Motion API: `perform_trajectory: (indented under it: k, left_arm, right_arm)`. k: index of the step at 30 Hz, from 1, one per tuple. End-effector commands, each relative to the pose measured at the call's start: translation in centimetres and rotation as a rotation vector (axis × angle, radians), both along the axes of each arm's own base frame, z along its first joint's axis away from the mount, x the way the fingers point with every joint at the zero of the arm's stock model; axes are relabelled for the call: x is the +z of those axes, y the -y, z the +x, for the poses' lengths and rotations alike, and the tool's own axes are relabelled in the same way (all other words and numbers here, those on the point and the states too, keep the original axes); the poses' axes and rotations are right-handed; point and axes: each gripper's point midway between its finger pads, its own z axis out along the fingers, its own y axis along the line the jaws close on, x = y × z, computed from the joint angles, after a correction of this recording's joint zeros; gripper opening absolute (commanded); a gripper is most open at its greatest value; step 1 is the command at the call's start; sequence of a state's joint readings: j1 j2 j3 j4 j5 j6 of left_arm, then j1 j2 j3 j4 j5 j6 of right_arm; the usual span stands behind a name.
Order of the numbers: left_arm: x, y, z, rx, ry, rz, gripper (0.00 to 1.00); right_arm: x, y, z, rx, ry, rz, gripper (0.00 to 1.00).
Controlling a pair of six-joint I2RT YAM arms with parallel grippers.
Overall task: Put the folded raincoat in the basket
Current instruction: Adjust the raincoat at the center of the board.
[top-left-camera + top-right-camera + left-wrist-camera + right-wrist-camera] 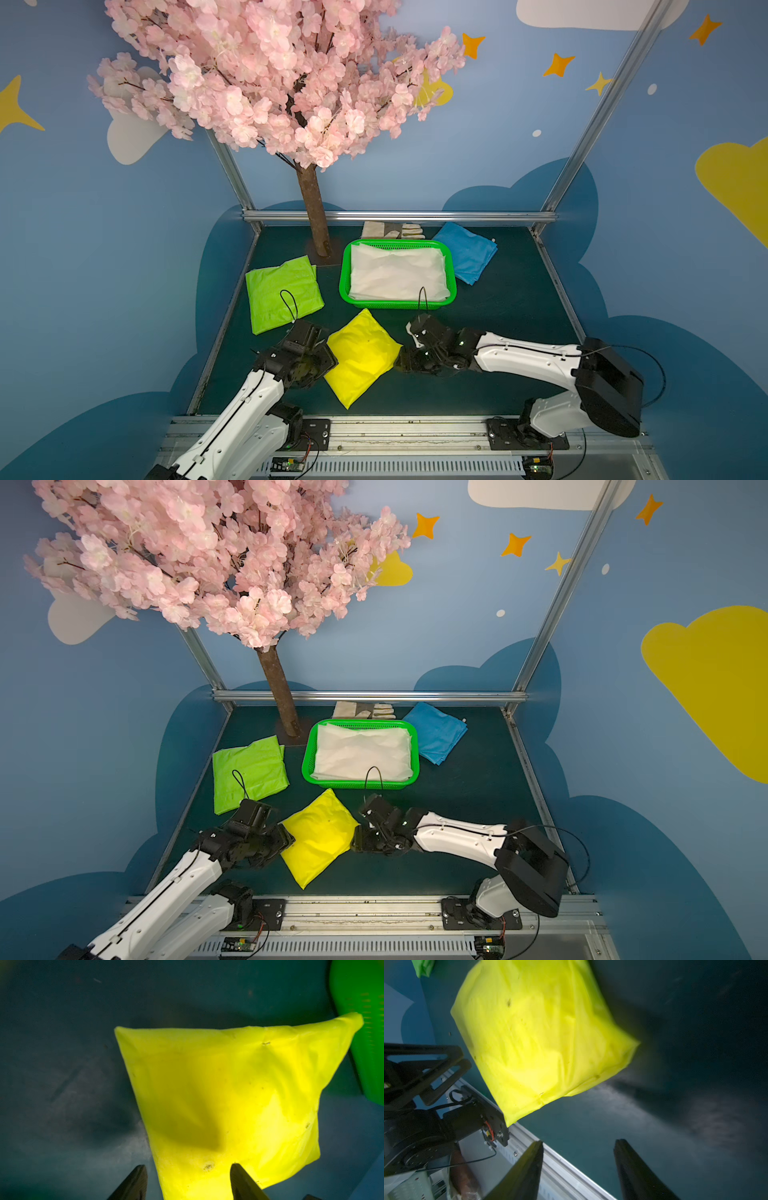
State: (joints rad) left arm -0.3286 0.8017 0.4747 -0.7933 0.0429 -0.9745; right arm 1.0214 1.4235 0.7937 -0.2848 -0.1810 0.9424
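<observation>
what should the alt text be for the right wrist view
A folded yellow raincoat lies on the dark teal table, filling much of the view. The right pincer is open and empty, short of the raincoat. Black parts of the left arm and a metal rail show to one side.

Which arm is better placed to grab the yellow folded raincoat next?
Left. The left claw, open, straddles an edge of the yellow raincoat; the right claw, also open, stands apart from it.
</observation>
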Motion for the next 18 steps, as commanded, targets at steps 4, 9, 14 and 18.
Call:
perform_trajectory:
  k: [4, 9, 14, 18]
  left_arm:
    - [-0.7, -1.0, -0.5, 0.041, -0.014, 0.047, 0.67]
    - [-0.9, -0.8, -0.3, 0.032, -0.008, 0.037, 0.67]
    - [-0.9, -0.3, -0.2, 0.009, -0.005, 0.014, 0.66]
    - [-0.8, -0.1, 0.0, 0.005, 0.008, 0.005, 0.66]
  right_arm:
    - [-0.3, 1.6, 3.8, -0.052, 0.03, -0.007, 0.7]
    - [-2.0, -2.6, 4.4, 0.086, -0.09, 0.067, 0.64]
    - [-4.2, -4.4, 3.4, 0.111, -0.174, 0.087, 0.45]
    - [-4.7, -2.8, 2.1, 0.108, -0.172, 0.076, 0.13]
